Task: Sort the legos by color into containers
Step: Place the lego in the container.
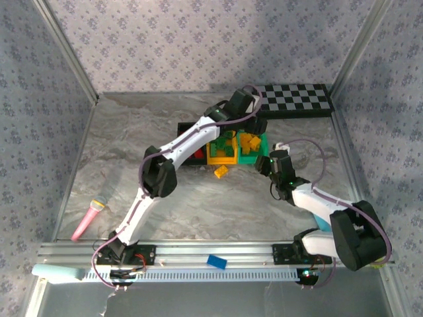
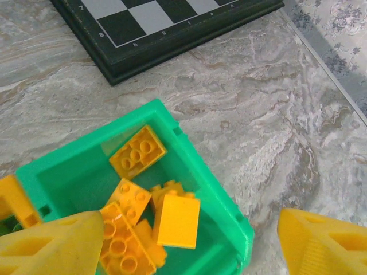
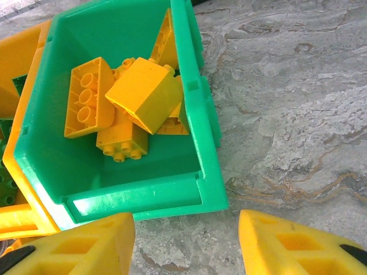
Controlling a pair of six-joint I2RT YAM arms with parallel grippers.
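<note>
Left gripper (image 2: 186, 249): jaws wide apart, nothing between them and nothing touched. It hangs over the green bin (image 2: 69, 175), one yellow finger (image 2: 51, 243) at 7 o'clock of the wrist view, the other at 5 o'clock beyond the bin's rim.

Right gripper (image 3: 186, 246): jaws partly apart, empty, over bare table (image 3: 287, 114). The green bin's near wall is just at 12 o'clock of its fingertips, not touching.

Bins sit in a row at 12 o'clock of table centre in the top view. The green bin, at the 3 o'clock end, holds several yellow bricks (image 2: 178, 220) heaped at odd tilts, some studs-up, one lying on its side. The yellow bin (image 3: 11, 51) in the middle holds green bricks (image 3: 7, 180). One loose yellow brick (image 1: 221, 172) lies on the table at 6 o'clock of the yellow bin.

Black bin (image 1: 187, 132): mostly hidden by the left arm, a patch of red (image 1: 198, 157) showing inside. Brick counts can't be made out. Checkerboard (image 1: 294, 100) lies at 1 o'clock of the bins.
</note>
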